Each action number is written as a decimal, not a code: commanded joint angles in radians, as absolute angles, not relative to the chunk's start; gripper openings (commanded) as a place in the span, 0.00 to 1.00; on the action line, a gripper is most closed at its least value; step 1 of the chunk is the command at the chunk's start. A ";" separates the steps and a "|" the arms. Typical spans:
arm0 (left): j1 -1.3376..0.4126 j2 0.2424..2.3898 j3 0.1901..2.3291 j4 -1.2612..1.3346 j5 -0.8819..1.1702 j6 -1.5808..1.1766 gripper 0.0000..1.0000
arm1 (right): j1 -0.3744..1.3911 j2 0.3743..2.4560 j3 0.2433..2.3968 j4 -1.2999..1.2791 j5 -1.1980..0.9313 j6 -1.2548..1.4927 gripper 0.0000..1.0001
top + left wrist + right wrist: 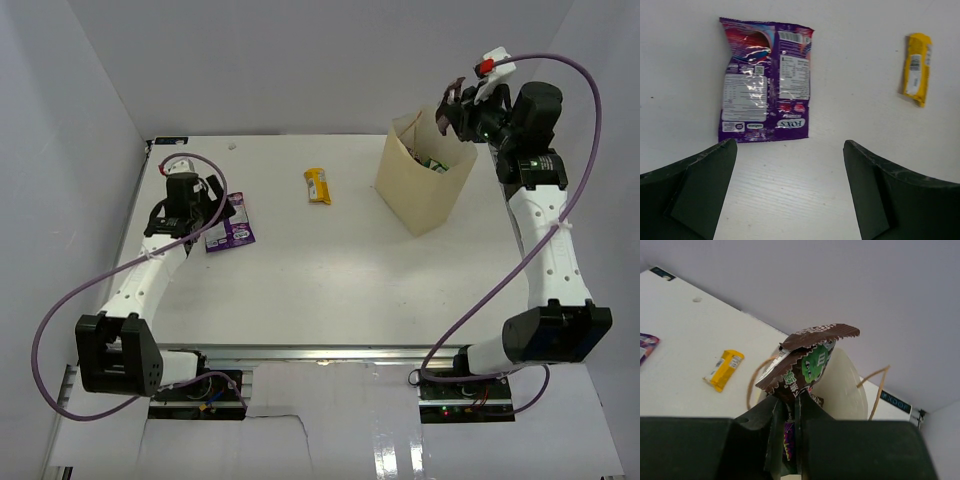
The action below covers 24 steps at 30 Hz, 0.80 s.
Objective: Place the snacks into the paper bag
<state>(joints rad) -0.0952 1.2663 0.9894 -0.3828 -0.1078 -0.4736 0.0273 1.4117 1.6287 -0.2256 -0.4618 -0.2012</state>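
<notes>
R gripper [789, 410] is pinched shut on a brown pack [807, 360] over the bag [420, 195] mouth, prob so it drops in w/ the rest, while L gripper [789, 150] hangs wide open above the purple pack [765, 80], bar [916, 70] further off.

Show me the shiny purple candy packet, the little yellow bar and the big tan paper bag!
Shiny purple candy packet [765, 85]: left wrist view, middle of its printed face.
Little yellow bar [916, 67]: left wrist view, middle of the wrapper.
Big tan paper bag [415, 195]: top view, its bare outer wall.
</notes>
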 commanded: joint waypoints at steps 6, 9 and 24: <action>-0.049 1.484 1.093 -0.439 -0.202 -0.390 0.98 | 0.023 1.520 1.615 -0.184 -0.232 -0.163 0.23; -0.035 1.557 1.159 -0.457 -0.189 -0.377 0.98 | 0.020 1.497 1.582 -0.187 -0.300 -0.201 0.38; 0.118 1.919 1.362 -0.503 0.144 -0.362 0.75 | -0.018 1.259 1.310 -0.296 -0.879 -0.386 0.88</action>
<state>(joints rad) 0.1017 1.9041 1.3285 -0.4881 0.0044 -0.3702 -0.0151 1.2770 1.3521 -0.2531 -0.7280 -0.3424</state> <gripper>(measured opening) 0.775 0.878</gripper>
